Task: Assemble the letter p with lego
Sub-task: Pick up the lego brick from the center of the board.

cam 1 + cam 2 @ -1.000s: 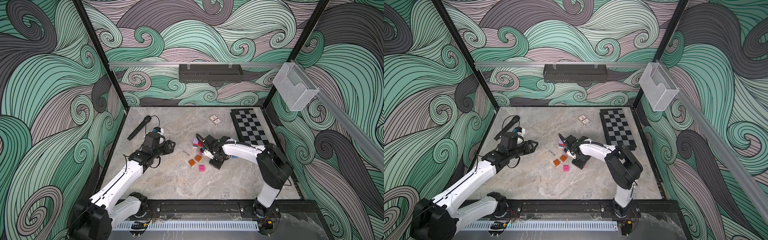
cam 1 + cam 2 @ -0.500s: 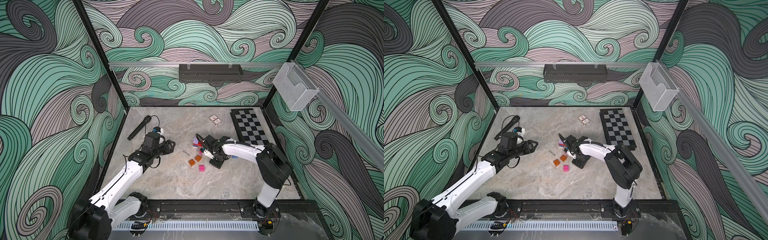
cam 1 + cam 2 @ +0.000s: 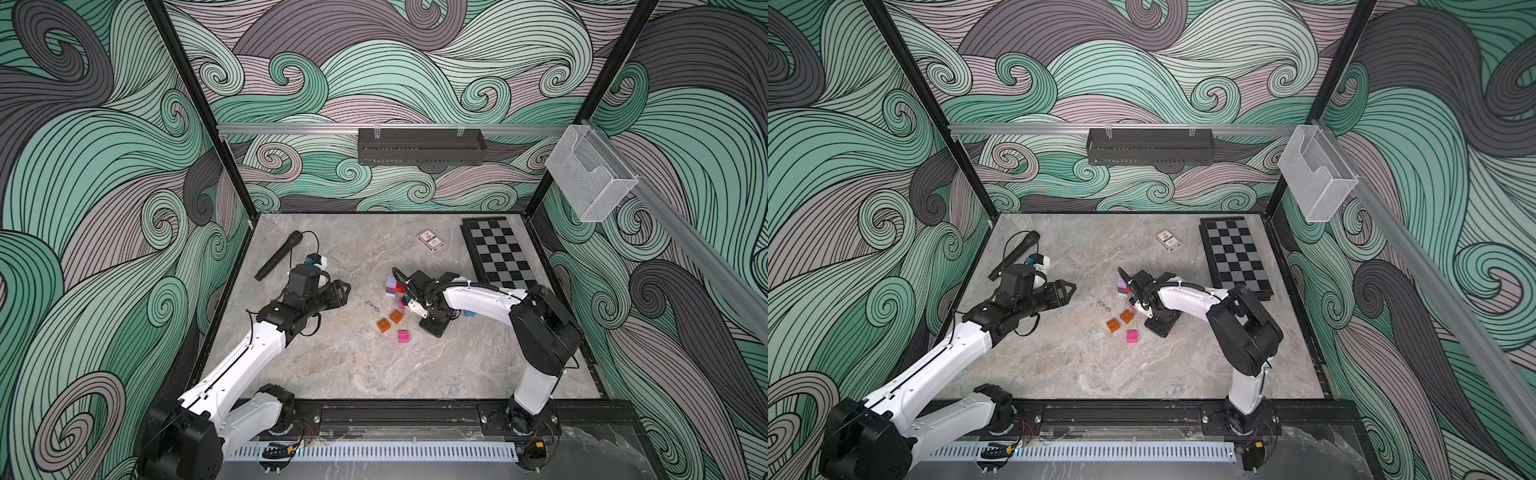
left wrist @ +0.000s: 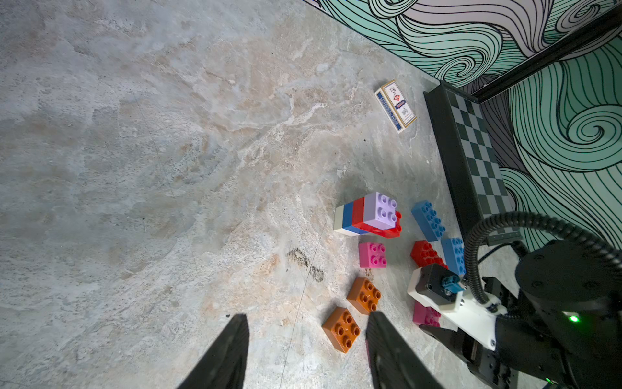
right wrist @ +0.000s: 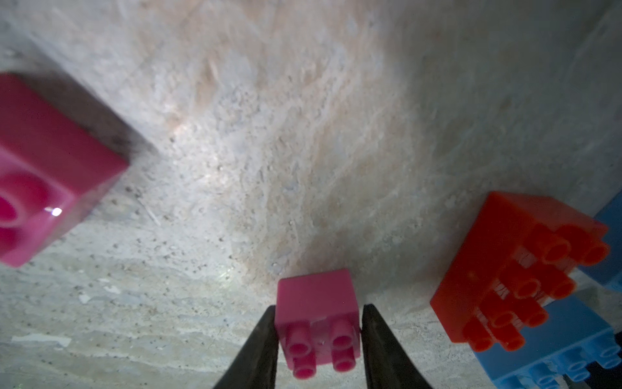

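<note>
Microphone [image 3: 278, 256]: far left; well clear
Left gripper [image 4: 306, 318]: spread and empty; touching nothing
Orange bricks [image 4: 341, 329]: loose between the arms
Stack [image 4: 367, 215]: white, blue, red, lilac; standing upright; likely the P's stem
Right gripper [image 5: 319, 307]: jaws have drawn in; now closing on the small pink brick [image 5: 316, 293] on the table; lift comes next
Crowding: red brick [image 5: 505, 262] just beside; card deck [image 4: 396, 105], chessboard [image 4: 471, 151] farther right

You're looking at swirling green, lilac and grey wave walls [image 3: 91, 174] around a marbled grey worktop [image 3: 357, 365], with a black rack [image 3: 420, 146] on the back rail [image 3: 291, 129].
</note>
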Robot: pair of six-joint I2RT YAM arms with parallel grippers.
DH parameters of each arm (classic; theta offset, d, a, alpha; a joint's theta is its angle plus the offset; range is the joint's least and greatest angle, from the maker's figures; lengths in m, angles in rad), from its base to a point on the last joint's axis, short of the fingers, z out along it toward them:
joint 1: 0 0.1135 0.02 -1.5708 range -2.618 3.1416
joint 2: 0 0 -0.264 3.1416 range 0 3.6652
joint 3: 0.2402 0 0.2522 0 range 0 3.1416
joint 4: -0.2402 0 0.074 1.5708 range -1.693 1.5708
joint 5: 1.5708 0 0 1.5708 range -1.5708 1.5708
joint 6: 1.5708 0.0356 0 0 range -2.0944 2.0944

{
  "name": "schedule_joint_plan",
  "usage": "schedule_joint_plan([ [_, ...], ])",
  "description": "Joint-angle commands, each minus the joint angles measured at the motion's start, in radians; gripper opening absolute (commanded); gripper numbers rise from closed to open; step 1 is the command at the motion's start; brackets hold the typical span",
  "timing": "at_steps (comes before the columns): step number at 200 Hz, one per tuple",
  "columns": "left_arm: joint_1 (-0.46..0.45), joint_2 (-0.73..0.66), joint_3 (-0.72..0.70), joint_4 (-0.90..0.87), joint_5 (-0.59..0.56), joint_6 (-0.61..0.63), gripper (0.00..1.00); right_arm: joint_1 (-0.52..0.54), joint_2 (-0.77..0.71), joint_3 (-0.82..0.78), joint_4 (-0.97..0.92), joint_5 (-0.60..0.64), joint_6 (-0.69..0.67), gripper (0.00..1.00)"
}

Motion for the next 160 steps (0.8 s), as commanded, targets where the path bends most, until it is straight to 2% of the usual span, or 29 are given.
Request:
schedule_joint_plan([
  [1,-0.004,-0.019,0.028,-0.018,-0.013,0.019,0.57,-0.009,0.017,-0.005,-0.012,-0.012,0.011,0.39],
  [45,-0.004,-0.021,0.029,-0.017,-0.017,0.019,0.57,-0.015,0.019,-0.004,-0.012,-0.013,0.018,0.28],
  [80,-0.004,-0.007,0.037,-0.014,-0.02,0.013,0.56,-0.021,-0.028,0.009,-0.014,-0.022,0.049,0.26],
  [109,-0.004,0.012,0.046,-0.005,-0.022,0.005,0.54,-0.017,-0.065,0.072,-0.028,-0.049,0.127,0.25],
  [160,-0.003,0.019,0.055,-0.004,-0.035,0.004,0.54,-0.005,-0.025,0.194,-0.027,-0.074,0.223,0.24],
])
